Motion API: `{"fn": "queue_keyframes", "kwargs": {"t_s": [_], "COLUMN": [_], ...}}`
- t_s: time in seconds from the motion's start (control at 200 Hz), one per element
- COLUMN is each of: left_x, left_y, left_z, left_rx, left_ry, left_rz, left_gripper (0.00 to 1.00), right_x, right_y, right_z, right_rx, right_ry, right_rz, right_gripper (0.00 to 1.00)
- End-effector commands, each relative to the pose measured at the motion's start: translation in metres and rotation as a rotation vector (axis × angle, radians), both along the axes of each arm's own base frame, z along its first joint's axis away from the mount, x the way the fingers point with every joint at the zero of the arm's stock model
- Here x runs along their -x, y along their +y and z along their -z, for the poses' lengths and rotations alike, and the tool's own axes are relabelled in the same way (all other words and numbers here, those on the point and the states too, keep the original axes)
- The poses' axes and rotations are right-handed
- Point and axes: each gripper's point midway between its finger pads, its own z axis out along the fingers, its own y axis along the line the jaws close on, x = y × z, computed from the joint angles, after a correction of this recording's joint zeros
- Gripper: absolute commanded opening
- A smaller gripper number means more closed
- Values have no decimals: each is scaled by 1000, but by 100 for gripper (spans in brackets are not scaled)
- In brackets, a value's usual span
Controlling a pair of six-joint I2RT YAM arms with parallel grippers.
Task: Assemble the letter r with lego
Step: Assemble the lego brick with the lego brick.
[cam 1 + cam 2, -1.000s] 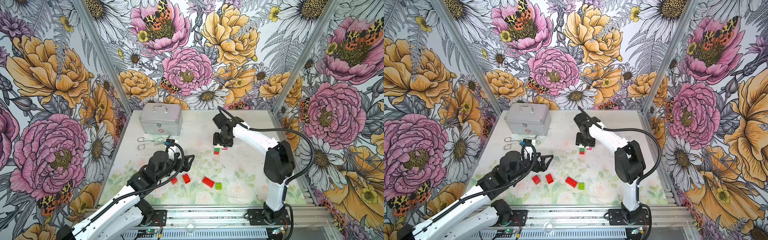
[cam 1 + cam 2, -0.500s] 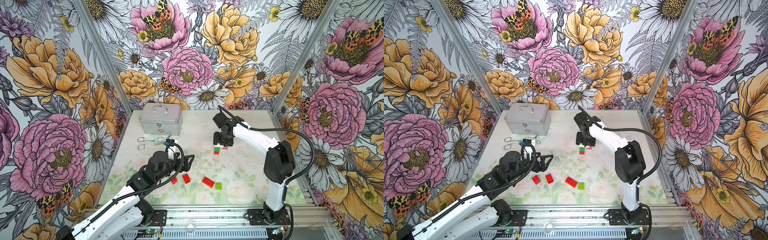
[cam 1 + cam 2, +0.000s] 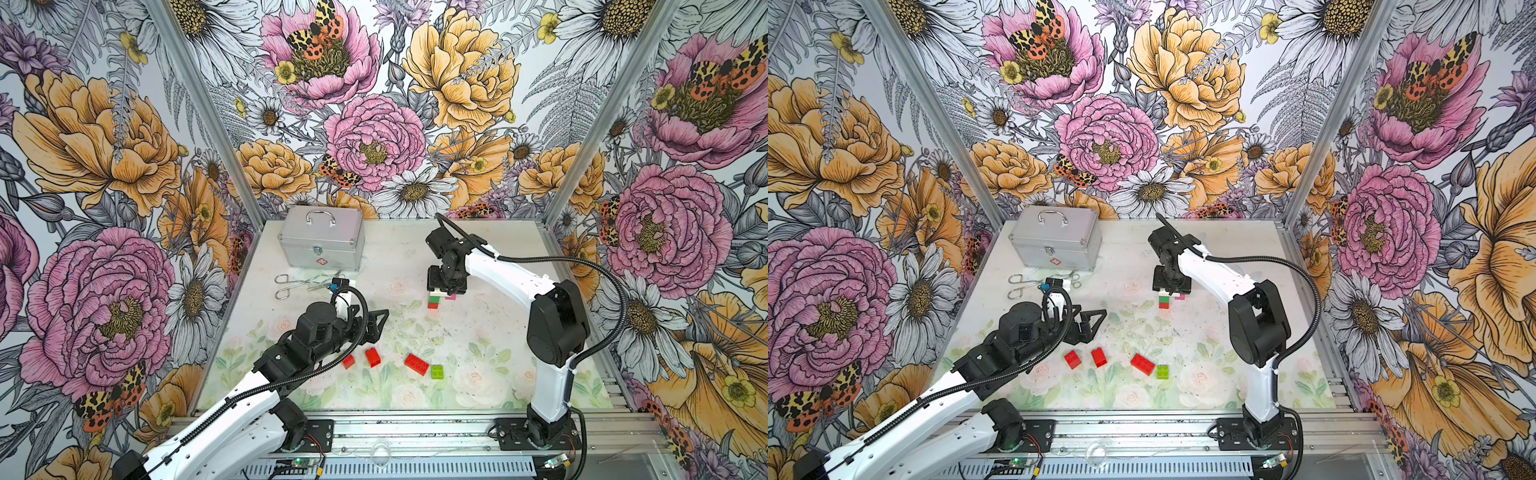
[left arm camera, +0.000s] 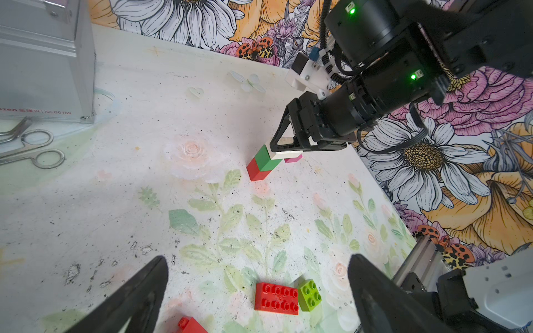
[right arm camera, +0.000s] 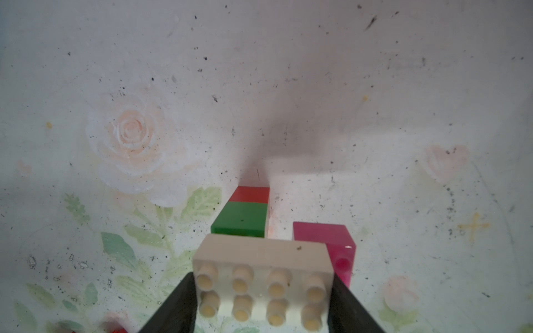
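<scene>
My right tool is clamped on the white brick, one jaw against each short end, so the jaws stand about half apart with the brick's whole length between them. That brick lies level with its studs facing up at my wrist. In both top views its long axis runs left to right, just right of the frame's centre.

Under its left end stands a dark green brick on a red base brick, making an upright column on the counter. Under its right end sits a pink brick. From my left wrist the pink brick looks raised off the counter, though I cannot be sure.

My left tool is spread wide, low in the left half of the frame, fingertips aimed toward the right.

Along the lower middle lie the loose pieces. A long red brick lies flat with studs up, its axis slanting from upper left to lower right. A lime brick is just beside its lower right end. Further left are a short red brick and a smaller red brick, the last close against my left arm.

At upper left sits a silver case, with steel scissor-like tools just below it.
</scene>
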Motion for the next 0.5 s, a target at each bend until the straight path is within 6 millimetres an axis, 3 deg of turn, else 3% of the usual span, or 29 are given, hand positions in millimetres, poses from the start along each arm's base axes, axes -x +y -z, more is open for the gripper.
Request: {"fn": "queue_keyframes", "kwargs": {"t_s": [0.0, 0.295, 0.495], "left_x": [-2, -2, -1], "left_y": [1, 0, 0], "left_z": [-6, -6, -5], "left_rx": [-2, 0, 0], "left_ry": [-21, -18, -14], "left_rz": [4, 7, 9], "left_gripper": [99, 99, 99], "right_x": [0, 6, 15], "right_y": [-6, -10, -12], "right_z": [14, 22, 39], "right_rx": [29, 37, 46], "right_ry": [24, 51, 108], "right_rz": [-2, -10, -9], "right_gripper": [33, 33, 33]}}
